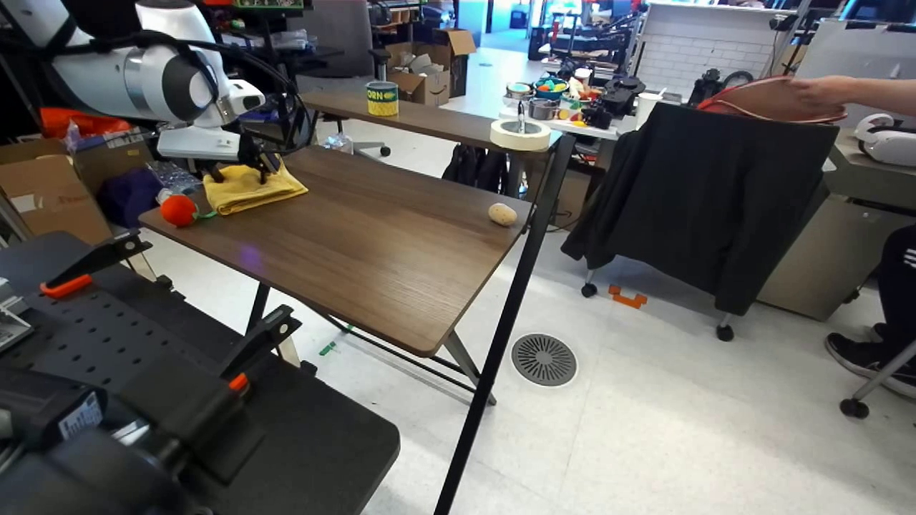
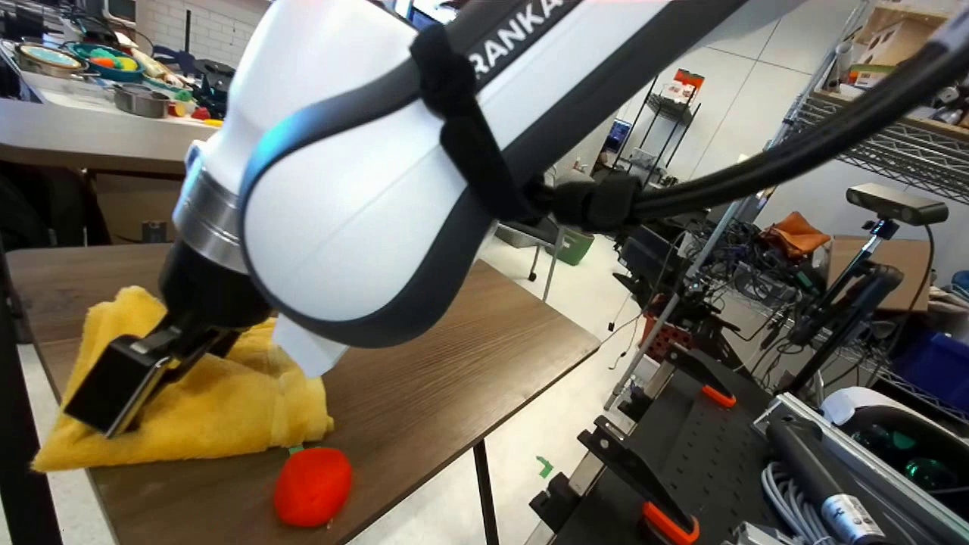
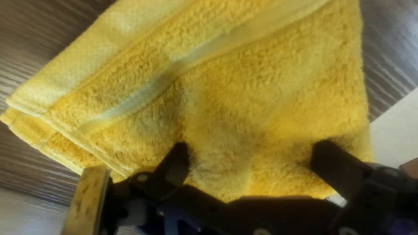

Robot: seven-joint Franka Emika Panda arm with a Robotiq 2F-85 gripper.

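Observation:
A folded yellow towel (image 3: 228, 81) lies on the brown table (image 1: 372, 250), near one end of it. In the wrist view my gripper (image 3: 251, 150) stands wide open right at the towel, one dark finger (image 3: 174, 163) on each side with loose cloth below and between. Both exterior views show the towel (image 1: 250, 197) (image 2: 235, 412) under the fingers. Whether the tips press into the cloth I cannot tell. Beside the towel sits a red, tomato-like object (image 1: 178, 211) (image 2: 312, 487) with a green stem; it is outside the wrist view.
A potato-like object (image 1: 502, 214) lies at the table's far end. On a raised shelf along the table stand a corn can (image 1: 382, 99) and a tape roll (image 1: 520, 136). A black pegboard bench (image 1: 143, 357) with clamps adjoins the table. A person's hand (image 1: 823, 91) shows beyond a black-draped chair.

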